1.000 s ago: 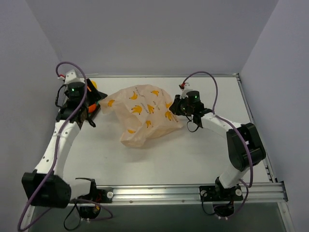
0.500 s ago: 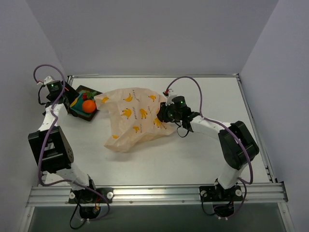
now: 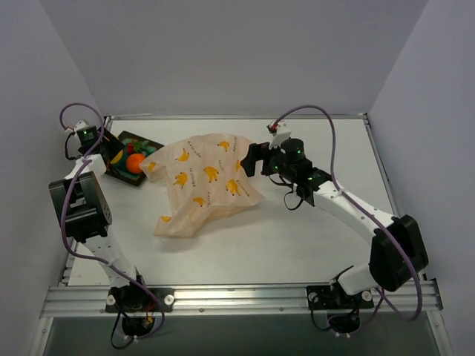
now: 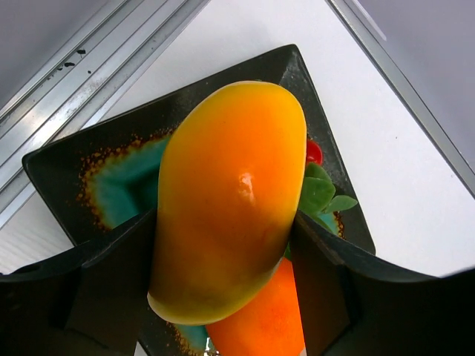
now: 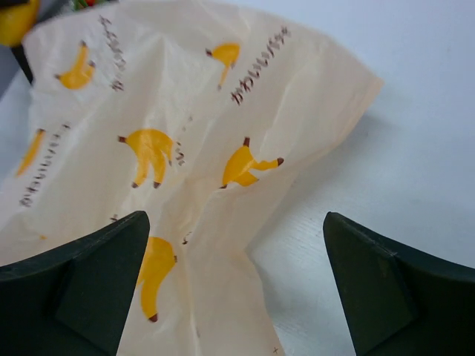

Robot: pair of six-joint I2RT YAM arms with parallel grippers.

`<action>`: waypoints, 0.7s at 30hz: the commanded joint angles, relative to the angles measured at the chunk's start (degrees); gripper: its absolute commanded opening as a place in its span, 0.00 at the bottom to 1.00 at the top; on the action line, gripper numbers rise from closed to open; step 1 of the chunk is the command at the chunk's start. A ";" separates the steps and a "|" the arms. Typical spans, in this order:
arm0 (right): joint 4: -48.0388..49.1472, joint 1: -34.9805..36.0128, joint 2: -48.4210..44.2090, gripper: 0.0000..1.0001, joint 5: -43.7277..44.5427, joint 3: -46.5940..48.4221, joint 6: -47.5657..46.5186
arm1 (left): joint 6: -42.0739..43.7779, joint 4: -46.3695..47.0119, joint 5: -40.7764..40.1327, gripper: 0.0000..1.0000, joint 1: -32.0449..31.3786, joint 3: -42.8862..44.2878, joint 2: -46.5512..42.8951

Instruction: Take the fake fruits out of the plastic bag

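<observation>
My left gripper is shut on the yellow-orange oval fruit and holds it just above the dark-rimmed teal tray. In that tray lie the round orange fruit and the small red fruit with green leaves. The top view shows this gripper at the table's far left, with the orange fruit beside it. The banana-print plastic bag lies slack and flat in the middle. My right gripper hangs open over the bag's right edge, with nothing between its fingers.
The tray touches the bag's left corner. Grey walls stand close behind and at both sides of the white table. A metal rail runs along the near edge by the arm bases.
My right gripper opened, let go of the bag and rose; the bag sank flatter. The left arm came down closer to the tray.
</observation>
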 commanded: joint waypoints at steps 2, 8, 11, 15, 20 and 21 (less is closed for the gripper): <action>-1.21 0.51 -9.77 1.00 3.23 0.16 -1.79 | -0.68 4.18 0.68 0.54 0.25 3.51 0.56; -2.44 0.59 -13.21 1.00 4.11 -0.28 -2.15 | 0.11 4.54 -0.46 0.77 0.33 1.75 -0.23; -2.71 0.86 -16.10 1.00 3.67 -0.98 -2.15 | 1.16 3.92 -1.16 0.82 0.42 1.23 -1.28; -4.45 0.86 -20.77 1.00 4.37 -1.34 -2.41 | 1.17 2.95 -1.25 0.85 0.77 1.05 -2.25; -7.01 0.95 -25.78 1.00 4.55 -1.07 -3.11 | -1.46 2.69 -1.25 0.90 0.77 0.43 -6.98; -7.53 0.95 -26.40 1.00 4.90 -1.07 -3.03 | -1.91 2.86 -0.90 0.91 0.69 0.17 -8.21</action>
